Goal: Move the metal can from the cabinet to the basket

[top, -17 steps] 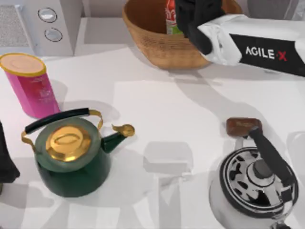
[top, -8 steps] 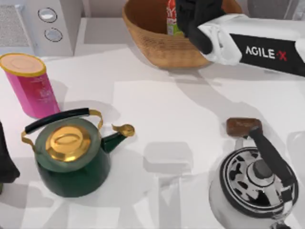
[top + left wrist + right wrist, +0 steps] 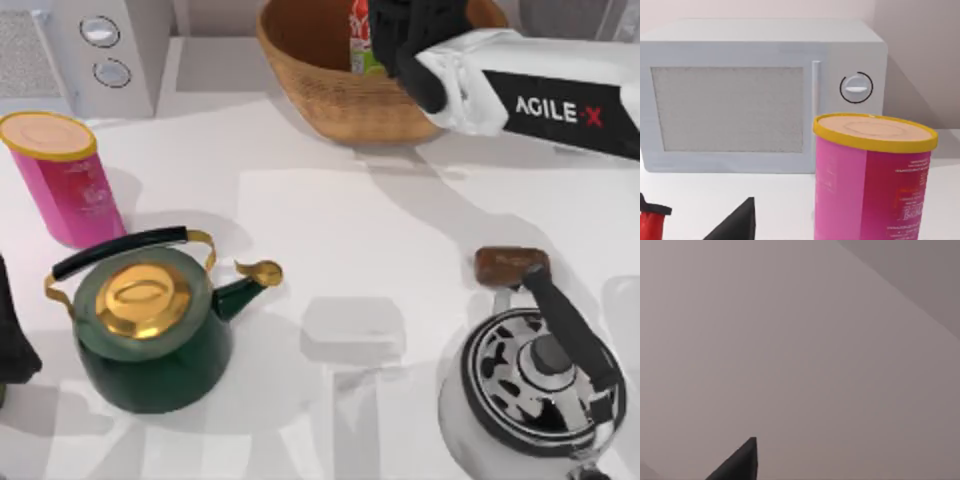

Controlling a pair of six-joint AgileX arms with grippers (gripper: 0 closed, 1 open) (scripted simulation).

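Top view: right gripper [image 3: 385,45] over wicker basket [image 3: 330,100].
Fingers: grasp state cannot tell; metal can [image 3: 362,40] alongside.
Advice: release low, can upright.

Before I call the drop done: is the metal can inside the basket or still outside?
Inside. In the top view the metal can sits within the basket rim, beside the right tool. Whether it is released, I cannot tell.

The basket [image 3: 340,95] sits at twelve o'clock on the tabletop [image 3: 380,230], the metal can [image 3: 362,40] upright inside it beside the right tool [image 3: 395,35]. At ten o'clock stand the microwave [image 3: 95,55] and, just before it, the canister [image 3: 62,178]. Two kettles lie nearer — one [image 3: 150,325] at eight o'clock, one [image 3: 535,385] at four. The left arm [image 3: 12,340] is parked at nine.
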